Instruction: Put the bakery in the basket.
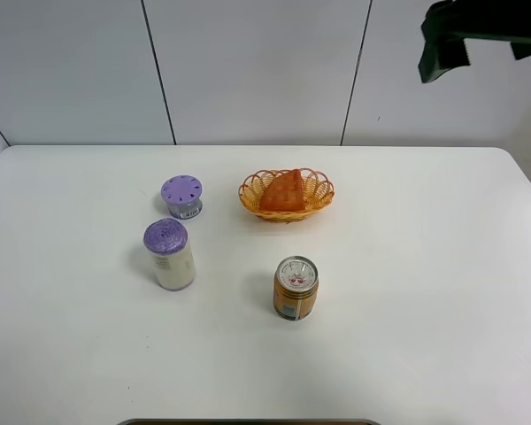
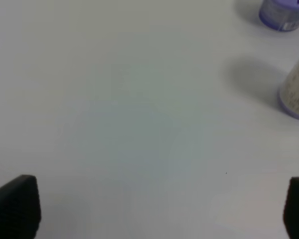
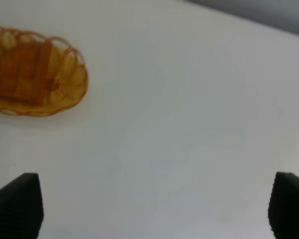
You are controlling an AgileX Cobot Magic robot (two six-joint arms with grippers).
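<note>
The orange-brown waffle wedge, the bakery (image 1: 283,191), lies inside the yellow-orange wicker basket (image 1: 319,197) at the table's back middle. Both also show in the right wrist view, the bakery (image 3: 21,74) within the basket (image 3: 72,79). My right gripper (image 3: 149,206) is open and empty, raised high to the right of the basket; part of its arm (image 1: 465,35) shows at the top right. My left gripper (image 2: 159,206) is open and empty over bare table, left of the purple-lidded containers. It is not seen in the exterior high view.
An orange drink can (image 1: 296,288) stands in front of the basket. A white bottle with a purple lid (image 1: 169,255) and a short purple-lidded jar (image 1: 182,196) stand to the left; they also show in the left wrist view, the bottle (image 2: 296,92) and the jar (image 2: 284,14). The white table (image 1: 425,310) fills most of the view.
</note>
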